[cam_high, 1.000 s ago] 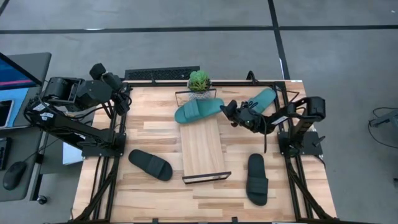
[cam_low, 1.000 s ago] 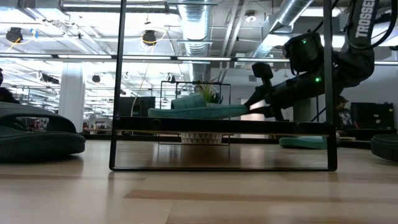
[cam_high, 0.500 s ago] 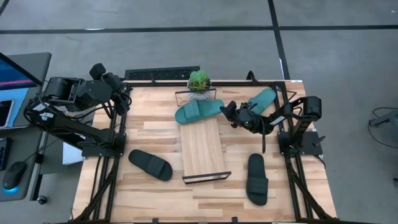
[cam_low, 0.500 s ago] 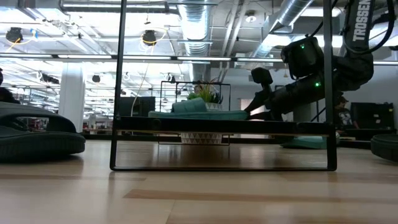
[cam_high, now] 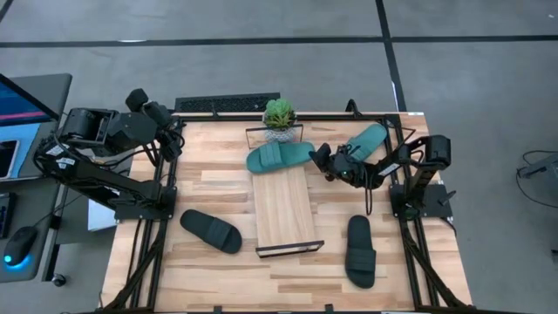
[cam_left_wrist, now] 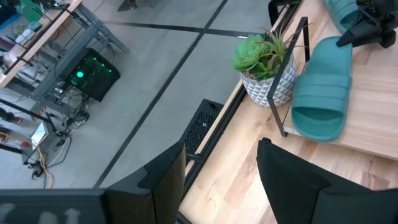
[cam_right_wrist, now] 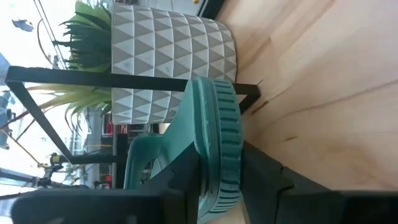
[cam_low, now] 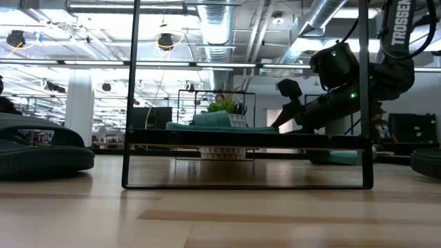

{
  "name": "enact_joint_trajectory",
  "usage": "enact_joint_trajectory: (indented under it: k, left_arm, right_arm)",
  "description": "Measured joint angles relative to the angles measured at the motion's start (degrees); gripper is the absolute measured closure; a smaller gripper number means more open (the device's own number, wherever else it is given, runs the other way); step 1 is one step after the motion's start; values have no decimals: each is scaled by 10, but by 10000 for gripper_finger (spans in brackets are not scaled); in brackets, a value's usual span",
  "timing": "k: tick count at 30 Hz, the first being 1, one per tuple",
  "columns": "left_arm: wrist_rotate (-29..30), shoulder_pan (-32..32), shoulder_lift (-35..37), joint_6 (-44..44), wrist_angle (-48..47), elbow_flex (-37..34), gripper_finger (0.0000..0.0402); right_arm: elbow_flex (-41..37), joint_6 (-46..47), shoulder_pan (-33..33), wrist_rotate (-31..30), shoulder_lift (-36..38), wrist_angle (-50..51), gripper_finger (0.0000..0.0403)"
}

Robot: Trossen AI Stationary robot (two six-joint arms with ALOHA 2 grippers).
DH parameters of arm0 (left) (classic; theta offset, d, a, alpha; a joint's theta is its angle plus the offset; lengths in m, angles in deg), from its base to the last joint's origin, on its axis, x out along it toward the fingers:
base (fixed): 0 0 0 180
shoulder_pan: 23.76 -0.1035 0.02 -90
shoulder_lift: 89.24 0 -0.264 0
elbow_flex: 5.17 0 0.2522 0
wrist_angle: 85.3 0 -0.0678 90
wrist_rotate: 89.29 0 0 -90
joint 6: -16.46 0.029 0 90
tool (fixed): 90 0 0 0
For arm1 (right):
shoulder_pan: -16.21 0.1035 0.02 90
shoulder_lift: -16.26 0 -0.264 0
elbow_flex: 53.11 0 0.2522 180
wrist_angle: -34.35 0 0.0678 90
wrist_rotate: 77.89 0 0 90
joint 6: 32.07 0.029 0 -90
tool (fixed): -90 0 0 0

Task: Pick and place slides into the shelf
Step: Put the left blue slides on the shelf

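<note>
1. While the right gripper (cam_high: 321, 159) reaches in low from the table's right side, it sits at the heel end of a teal green rubbery slide sandal (cam_high: 279, 157) with a wide strap. In the right wrist view the sandal's ribbed sole edge sits in the gripper (cam_right_wrist: 221, 180), and I cannot tell whether it is clamped or loose.
2. That teal sandal lies crosswise on the far end of the long light-wood plank shelf (cam_high: 283, 214) with its thin black wire frame. It is just in front of a small green succulent in a grey-and-white patterned pot (cam_high: 279, 116).
3. From the low view, the sandal (cam_low: 213, 122) rests flat on the shelf's top.
4. A second teal slide sandal (cam_high: 368, 139) lies on the wooden tabletop (cam_high: 209, 174) near the far right corner, behind the right arm.
5. One black slide sandal (cam_high: 211, 231) lies left of the shelf, and another black slide (cam_high: 360, 251) lies to its right. Both are off the shelf.
6. I see the left gripper (cam_high: 174, 131) waiting at the far left edge with its jaws partly open and nothing between them.
</note>
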Motion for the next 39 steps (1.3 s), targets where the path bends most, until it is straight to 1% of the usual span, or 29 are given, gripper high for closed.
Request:
enact_joint_trajectory:
  k: [5, 14, 19, 24, 31, 39]
  left_arm:
    - [-22, 0, 0, 5, 0, 0, 214]
    - [-24, 0, 0, 5, 0, 0, 214]
    - [-24, 0, 0, 6, 0, 0, 214]
    - [-24, 0, 0, 6, 1, 0, 214]
    - [-24, 0, 0, 6, 1, 0, 214]
    - [-24, 0, 0, 5, 1, 0, 214]
  right_arm:
    - [0, -5, 0, 1, 0, 0, 287]
    - [0, -7, -1, 14, 0, 0, 196]
    - [0, -7, -1, 17, 0, 0, 162]
    - [0, -6, -1, 26, 0, 0, 148]
    - [0, -7, -4, 43, 0, -4, 147]
    - [0, -33, -21, 91, 11, -2, 147]
